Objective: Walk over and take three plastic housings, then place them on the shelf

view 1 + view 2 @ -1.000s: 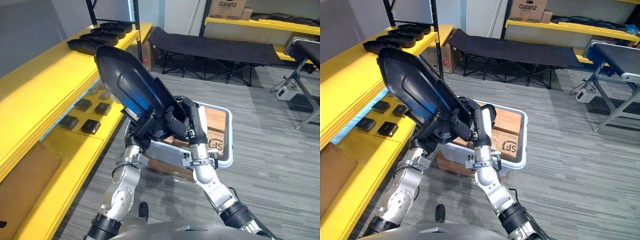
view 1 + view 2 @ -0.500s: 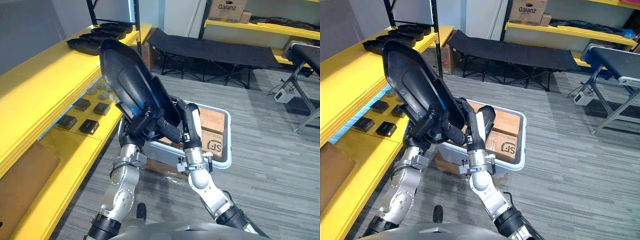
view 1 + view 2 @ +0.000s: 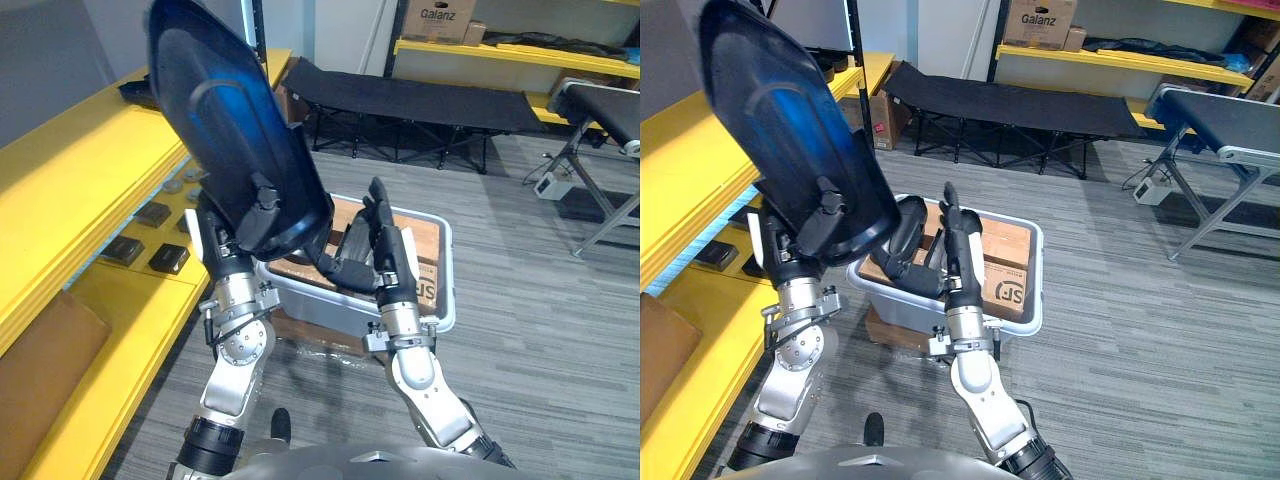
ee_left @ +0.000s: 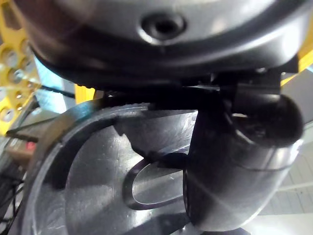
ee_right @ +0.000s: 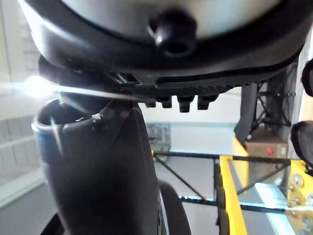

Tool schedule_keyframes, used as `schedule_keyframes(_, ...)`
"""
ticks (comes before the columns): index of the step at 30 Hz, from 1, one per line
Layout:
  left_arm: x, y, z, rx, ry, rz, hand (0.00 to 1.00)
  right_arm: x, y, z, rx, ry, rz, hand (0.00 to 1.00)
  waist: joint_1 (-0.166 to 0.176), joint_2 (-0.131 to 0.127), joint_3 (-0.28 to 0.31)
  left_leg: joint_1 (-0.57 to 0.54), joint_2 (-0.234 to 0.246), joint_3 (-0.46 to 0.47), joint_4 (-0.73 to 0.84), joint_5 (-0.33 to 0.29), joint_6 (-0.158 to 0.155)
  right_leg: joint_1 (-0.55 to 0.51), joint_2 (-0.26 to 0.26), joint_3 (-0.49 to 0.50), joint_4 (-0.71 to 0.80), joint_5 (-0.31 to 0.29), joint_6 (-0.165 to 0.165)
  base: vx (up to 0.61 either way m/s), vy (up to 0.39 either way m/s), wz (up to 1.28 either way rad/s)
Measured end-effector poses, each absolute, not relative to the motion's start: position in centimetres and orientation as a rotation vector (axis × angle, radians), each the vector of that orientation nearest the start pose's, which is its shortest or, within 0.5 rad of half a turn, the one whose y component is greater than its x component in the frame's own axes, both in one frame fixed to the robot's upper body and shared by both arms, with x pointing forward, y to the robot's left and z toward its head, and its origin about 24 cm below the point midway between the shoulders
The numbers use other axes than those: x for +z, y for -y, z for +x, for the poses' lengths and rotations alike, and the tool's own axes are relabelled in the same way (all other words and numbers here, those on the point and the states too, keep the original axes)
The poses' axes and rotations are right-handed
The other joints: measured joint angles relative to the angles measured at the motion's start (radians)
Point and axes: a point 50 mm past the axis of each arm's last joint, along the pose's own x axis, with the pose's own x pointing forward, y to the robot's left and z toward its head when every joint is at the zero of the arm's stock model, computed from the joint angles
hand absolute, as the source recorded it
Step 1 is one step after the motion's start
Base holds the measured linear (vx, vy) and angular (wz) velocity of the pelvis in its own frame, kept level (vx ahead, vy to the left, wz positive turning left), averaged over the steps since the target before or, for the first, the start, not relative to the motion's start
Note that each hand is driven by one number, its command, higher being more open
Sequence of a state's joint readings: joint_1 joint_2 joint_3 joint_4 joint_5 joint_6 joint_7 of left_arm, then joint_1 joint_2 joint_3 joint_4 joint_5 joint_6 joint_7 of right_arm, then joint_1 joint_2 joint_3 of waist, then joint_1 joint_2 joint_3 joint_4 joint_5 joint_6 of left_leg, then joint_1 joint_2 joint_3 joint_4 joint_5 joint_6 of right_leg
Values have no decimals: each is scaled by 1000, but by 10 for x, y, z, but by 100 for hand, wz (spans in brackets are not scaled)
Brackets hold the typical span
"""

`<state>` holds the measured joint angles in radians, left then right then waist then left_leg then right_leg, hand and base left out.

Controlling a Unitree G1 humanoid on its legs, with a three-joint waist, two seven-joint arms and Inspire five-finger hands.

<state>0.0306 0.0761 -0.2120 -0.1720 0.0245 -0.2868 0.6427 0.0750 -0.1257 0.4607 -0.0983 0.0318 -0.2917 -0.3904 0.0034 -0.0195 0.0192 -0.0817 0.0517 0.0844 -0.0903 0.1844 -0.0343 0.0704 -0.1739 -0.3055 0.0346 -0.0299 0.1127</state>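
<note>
A large black plastic housing stands tilted high in front of me, its glossy inner face close to the left wrist camera. My left hand is shut on its lower edge, the thumb curled over the rim. Just to the right, my right hand is apart from the housing with its fingers straight up, open and empty. Another dark housing lies in the grey bin behind my hands. More black housings rest on the yellow shelf at the left, partly hidden by the raised one.
The bin also holds a cardboard box. Small black parts lie on the shelf's lower yellow board. A black folding cot stands at the back, a conveyor frame at the right. Grey floor is free to the right.
My right hand has let go of the housing and straightened its fingers. The left hand has lifted the housing higher and more upright. The camera has shifted too.
</note>
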Motion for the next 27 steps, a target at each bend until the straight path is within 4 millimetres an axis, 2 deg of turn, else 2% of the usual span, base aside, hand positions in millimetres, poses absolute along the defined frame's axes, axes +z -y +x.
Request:
schedule_keyframes(2,99,-146,230,471,455,-11,0,68,89,219,98,241,189,100,-7,0,0,2,4,7,0,-2,0,-2,1,9,0,0,0,1,-14,-10)
schedule_keyframes(6,100,-148,229,476,480,48,0,75,92,216,255,209,630,100,-9,0,1,2,11,19,0,-5,-1,-9,1,21,-1,0,0,18,-24,-9)
schedule_keyframes(8,99,-147,228,451,476,53,0,74,93,216,283,208,684,100,-10,0,1,1,12,25,0,-7,-3,-14,2,31,-1,0,0,26,-14,-11)
schedule_keyframes(11,94,-147,225,395,473,61,0,63,107,209,211,168,665,100,-11,0,2,1,11,35,0,-12,-4,-19,0,40,-3,0,0,37,-12,-11)
schedule_keyframes(14,84,-153,216,376,432,54,0,30,142,195,51,-4,518,100,-18,0,3,1,13,60,0,-20,-5,-34,-1,64,-3,0,0,52,-12,-21)
schedule_keyframes(15,79,-155,213,382,398,28,0,12,157,187,-34,-86,469,100,-30,1,5,0,14,66,0,-22,-5,-37,-1,69,-3,0,0,40,-11,-14)
schedule_keyframes(16,76,-157,211,387,382,22,0,3,164,183,-76,-126,459,100,-37,1,6,0,14,68,0,-24,-6,-39,-1,70,-3,0,0,49,-14,-19)
schedule_keyframes(18,66,-162,206,400,319,-35,0,-26,194,162,-264,-246,424,100,-41,4,8,0,20,91,0,-30,-10,-52,2,92,-3,0,0,50,-16,-27)
schedule_keyframes(20,59,-166,203,409,270,-100,0,-40,212,151,-387,-306,404,100,-55,5,9,2,24,99,0,-31,-12,-51,5,97,-3,1,1,83,-42,-19)
schedule_keyframes(21,48,-171,205,388,215,-116,0,-47,236,137,-614,-294,370,100,-65,7,9,8,31,104,0,-33,-16,-52,17,102,-3,2,2,91,-54,-13)
schedule_keyframes(27,48,-169,205,352,215,-116,0,-45,233,142,-628,-276,327,100,-64,16,16,16,31,103,0,-38,-22,-46,16,102,-3,-5,-7,11,-7,-1)
